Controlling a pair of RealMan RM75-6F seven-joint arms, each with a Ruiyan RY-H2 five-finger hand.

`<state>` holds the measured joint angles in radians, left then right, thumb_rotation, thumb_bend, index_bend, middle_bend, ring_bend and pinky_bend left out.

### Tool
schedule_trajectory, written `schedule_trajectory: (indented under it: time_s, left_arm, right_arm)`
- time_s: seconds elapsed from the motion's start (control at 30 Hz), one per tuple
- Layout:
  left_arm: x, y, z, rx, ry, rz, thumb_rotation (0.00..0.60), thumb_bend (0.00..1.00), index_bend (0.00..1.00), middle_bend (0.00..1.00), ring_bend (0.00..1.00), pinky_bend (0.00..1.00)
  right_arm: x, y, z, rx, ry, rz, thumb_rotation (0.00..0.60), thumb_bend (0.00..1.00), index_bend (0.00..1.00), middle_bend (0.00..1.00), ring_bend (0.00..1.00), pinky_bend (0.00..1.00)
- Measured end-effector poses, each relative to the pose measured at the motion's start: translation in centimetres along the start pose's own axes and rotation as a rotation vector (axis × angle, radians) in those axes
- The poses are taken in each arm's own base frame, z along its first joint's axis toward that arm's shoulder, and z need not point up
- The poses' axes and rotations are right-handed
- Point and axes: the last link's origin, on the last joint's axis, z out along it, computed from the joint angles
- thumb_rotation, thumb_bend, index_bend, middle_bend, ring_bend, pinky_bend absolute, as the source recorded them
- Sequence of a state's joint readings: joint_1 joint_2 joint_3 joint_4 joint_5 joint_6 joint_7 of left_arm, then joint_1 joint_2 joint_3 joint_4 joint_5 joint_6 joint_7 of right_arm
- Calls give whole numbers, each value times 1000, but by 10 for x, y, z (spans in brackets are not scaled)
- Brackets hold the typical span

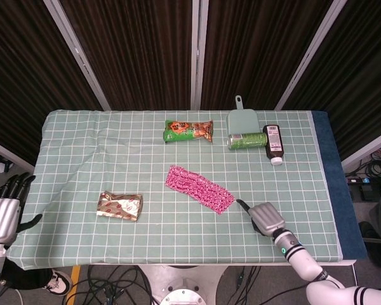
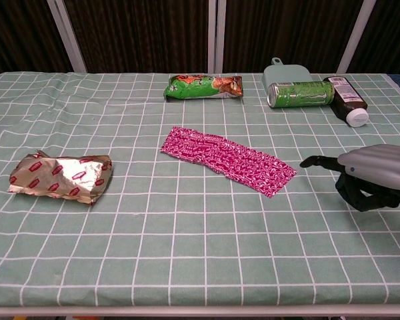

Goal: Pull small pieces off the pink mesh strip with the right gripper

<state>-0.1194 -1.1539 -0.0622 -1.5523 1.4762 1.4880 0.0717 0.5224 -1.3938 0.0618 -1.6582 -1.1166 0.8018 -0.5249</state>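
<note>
The pink mesh strip [image 1: 199, 188] [image 2: 227, 159] lies flat on the green checked cloth near the table's middle, running from upper left to lower right. My right hand [image 1: 263, 218] [image 2: 372, 175] rests just right of the strip's lower right end, a short gap away and not touching it. One finger points toward the strip while the others curl under the palm, with nothing in them. My left hand [image 1: 3, 211] hangs off the table's left edge, fingers apart and empty; the chest view does not show it.
A crumpled gold and red wrapper [image 1: 119, 205] [image 2: 61, 176] lies at the front left. At the back are a green snack bag [image 1: 188, 131] [image 2: 204, 87], a pale green scoop [image 1: 241, 117], a green can [image 1: 246, 140] [image 2: 300, 94] and a brown bottle [image 1: 274, 143] [image 2: 347, 100].
</note>
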Motion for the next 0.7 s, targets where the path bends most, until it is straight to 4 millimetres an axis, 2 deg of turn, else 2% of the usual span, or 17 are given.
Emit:
schedule_trajectory:
  time_s: [0.3, 0.7]
  left_arm:
    - [3, -3, 0, 5, 5, -4, 600, 146, 113, 79, 71, 240]
    - [2, -4, 1, 8, 5, -10, 600, 146, 113, 79, 71, 240]
  right_arm:
    - [6, -21, 16, 31, -73, 65, 600, 1000, 49, 947, 900, 815]
    - [10, -30, 25, 30, -86, 43, 600, 1000, 77, 949, 900, 815]
